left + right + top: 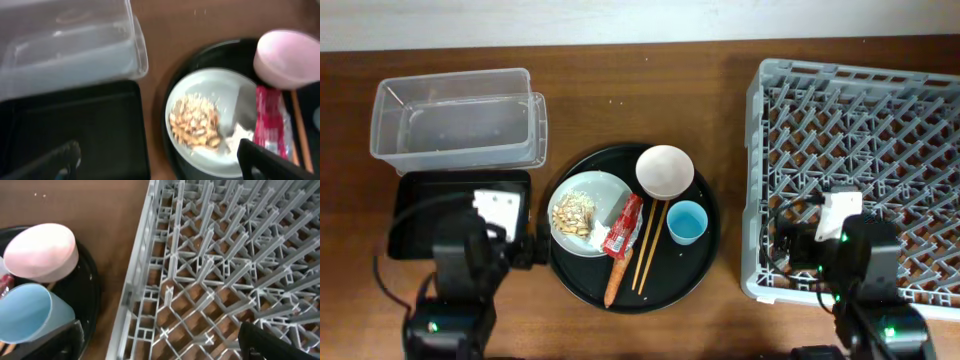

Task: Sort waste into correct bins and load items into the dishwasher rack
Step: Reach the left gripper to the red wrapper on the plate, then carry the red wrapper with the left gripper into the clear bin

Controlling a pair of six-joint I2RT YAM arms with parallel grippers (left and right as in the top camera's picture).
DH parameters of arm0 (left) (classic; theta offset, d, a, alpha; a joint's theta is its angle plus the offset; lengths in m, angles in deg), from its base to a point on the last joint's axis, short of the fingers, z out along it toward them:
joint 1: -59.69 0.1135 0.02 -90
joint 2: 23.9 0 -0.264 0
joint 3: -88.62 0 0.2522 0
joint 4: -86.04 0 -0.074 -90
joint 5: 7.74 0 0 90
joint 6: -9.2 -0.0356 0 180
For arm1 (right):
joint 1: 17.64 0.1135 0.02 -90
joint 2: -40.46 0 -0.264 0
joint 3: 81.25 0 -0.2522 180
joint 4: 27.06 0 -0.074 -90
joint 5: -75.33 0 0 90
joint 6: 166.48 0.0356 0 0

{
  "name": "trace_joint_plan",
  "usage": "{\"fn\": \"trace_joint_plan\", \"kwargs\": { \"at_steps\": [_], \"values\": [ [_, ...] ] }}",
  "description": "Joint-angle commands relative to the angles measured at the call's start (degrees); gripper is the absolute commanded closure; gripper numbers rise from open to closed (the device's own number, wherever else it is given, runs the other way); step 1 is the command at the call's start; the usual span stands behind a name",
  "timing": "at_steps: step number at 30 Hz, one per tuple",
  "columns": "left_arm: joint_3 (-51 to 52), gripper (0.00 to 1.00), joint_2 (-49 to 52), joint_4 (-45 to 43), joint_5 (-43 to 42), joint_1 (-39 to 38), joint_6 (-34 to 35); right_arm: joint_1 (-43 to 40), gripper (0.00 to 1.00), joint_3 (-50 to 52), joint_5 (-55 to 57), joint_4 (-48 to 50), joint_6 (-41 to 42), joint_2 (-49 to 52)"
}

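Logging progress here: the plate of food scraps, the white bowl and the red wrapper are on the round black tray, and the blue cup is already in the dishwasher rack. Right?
No. The blue cup is not in the dishwasher rack; it stands on the round black tray beside the white bowl, as the overhead view shows. The rest is right.

Brown wood counter (pixel 720 100), 4 things directly on it. Back-left: clear tub (pixel 460 82). Black rect tray (pixel 410 200) just in front of the tub, edges abutting. Centre: round black tray (pixel 695 255), close beside the rect tray's right edge. Right: rack (pixel 755 180), near the round tray w/ a strip of bare counter between.
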Motion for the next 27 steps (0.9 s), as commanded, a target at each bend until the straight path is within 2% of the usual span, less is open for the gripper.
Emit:
{"fn": "trace_joint_plan", "kwargs": {
  "at_steps": [1, 2, 3, 7, 10, 14, 24, 26, 27],
  "values": [
    [-15.26, 0.01, 10.54, 12.35, -5.99, 0.20, 0.52, -0.35, 0.02, -9.53, -1.11, -9.70, -0.15, 6.88],
    [-20.92, 0.01, 14.40, 18.29, -8.20, 0.20, 0.52, -0.35, 0.02, -11.45, -2.14, -11.91, -0.13, 8.92],
    [-22.25, 0.01, 15.74, 19.12, -8.20, 0.20, 0.55, -0.35, 0.02, -11.72, -2.14, -12.20, -0.13, 9.14],
    [-22.23, 0.01, 21.18, 7.89, -13.09, -0.66, 1.18, -0.35, 0.02, -11.72, -3.19, -12.20, -0.13, 9.16],
    [-22.29, 0.01, 33.79, 2.84, -12.66, -9.60, 1.11, -0.35, 0.02, -11.72, -3.19, -12.20, -0.13, 9.16],
    [-22.29, 0.01, 47.76, -0.76, -12.46, -20.31, 1.16, -0.35, 0.02, -11.72, -3.19, -12.17, -0.13, 9.16],
    [-22.27, 0.03, 61.35, -0.98, -12.26, -24.55, 1.16, -0.35, 0.02, -11.72, -3.19, -12.20, -0.13, 9.16],
    [-22.27, 0.18, 61.75, -1.16, -12.28, -24.55, 1.16, -0.35, 0.02, -11.72, -3.21, -12.22, -0.13, 9.16],
    [-22.27, 0.30, 61.72, -1.20, -12.28, -24.55, 1.16, -0.35, 0.02, -11.72, -3.19, -12.22, -0.13, 9.16]
  ]
}}
